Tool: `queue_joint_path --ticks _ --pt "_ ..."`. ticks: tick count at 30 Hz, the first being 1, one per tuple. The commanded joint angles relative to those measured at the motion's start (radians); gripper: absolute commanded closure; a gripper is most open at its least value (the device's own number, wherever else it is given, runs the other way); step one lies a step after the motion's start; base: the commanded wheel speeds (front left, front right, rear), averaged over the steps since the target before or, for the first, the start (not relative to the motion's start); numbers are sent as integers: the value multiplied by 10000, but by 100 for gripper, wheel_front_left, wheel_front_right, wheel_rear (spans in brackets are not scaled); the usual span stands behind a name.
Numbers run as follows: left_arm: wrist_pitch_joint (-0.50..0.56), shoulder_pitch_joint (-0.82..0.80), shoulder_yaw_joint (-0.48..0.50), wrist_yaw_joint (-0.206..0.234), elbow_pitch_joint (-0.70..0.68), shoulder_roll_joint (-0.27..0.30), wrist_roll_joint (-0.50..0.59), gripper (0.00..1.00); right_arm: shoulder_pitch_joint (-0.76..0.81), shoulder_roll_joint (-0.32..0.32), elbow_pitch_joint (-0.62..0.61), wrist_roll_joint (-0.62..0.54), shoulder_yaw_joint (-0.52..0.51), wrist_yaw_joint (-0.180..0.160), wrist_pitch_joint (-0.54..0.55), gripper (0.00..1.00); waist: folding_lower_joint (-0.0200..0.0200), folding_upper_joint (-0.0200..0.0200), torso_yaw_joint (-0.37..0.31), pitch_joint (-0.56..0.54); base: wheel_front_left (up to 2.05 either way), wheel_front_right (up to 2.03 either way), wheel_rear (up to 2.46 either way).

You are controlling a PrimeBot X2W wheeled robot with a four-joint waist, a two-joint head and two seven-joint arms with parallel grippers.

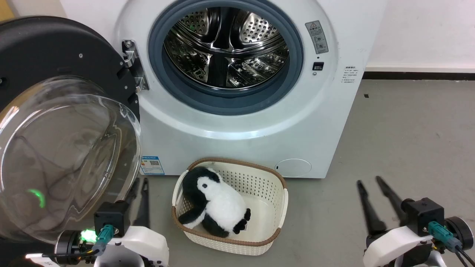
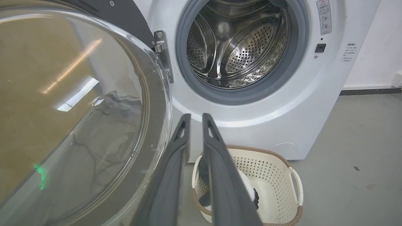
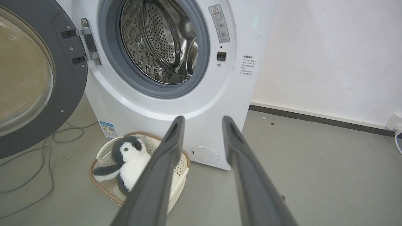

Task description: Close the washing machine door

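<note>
The washing machine (image 1: 326, 122) stands ahead, its steel drum (image 1: 226, 48) exposed inside the grey gasket. The washing machine door (image 1: 55, 48) is swung wide open to the left on its metal hinge (image 1: 133, 66), its clear glass bowl (image 1: 66, 155) bulging toward me. My left gripper (image 1: 140, 182) sits low beside the bowl's right edge, partly behind the glass, fingers slightly apart and empty; the left wrist view has the door glass (image 2: 78, 110) just left of that gripper (image 2: 196, 116). My right gripper (image 1: 369, 181) hovers open and empty over the floor at the lower right, aimed at the machine (image 3: 150, 103).
A cream basket (image 1: 276, 178) holding a black-and-white penguin plush (image 1: 215, 200) stands on the floor right before the washer, between my arms. Loose cable (image 3: 47, 163) lies on the floor under the door. Bare grey floor (image 1: 408, 141) stretches right to a white wall.
</note>
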Motion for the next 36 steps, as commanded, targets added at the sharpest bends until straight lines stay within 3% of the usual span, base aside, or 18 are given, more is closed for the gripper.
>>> queue_joint_path --ticks 1,9,10,11,12,22,36 --pt "-40 2 -12 46 10 0 7 0 2 1 6 9 -16 0 -38 0 1 0 1 2 0 0 0" --pt "-207 -11 -141 321 12 23 61 0 17 4 -8 77 -88 1 -205 0 1 0 11 23 0 0 0" --pt "-228 -18 -162 361 4 33 70 16 19 4 -11 84 -98 1 -226 0 1 0 14 27 0 0 0" --pt "-249 -27 -184 403 -8 48 80 67 19 5 -14 91 -109 1 -247 0 1 0 17 31 0 0 0" --pt "-270 -38 -209 443 -19 65 90 100 19 5 -17 98 -121 1 -268 0 1 0 22 35 0 0 0" --pt "-479 -312 -411 835 -366 316 85 100 26 9 -42 154 -258 1 -477 0 1 0 162 89 0 0 0" --pt "-771 -1301 -106 1116 -1650 1103 -130 100 11 14 -66 254 -445 2 -768 0 1 0 694 224 0 0 0"
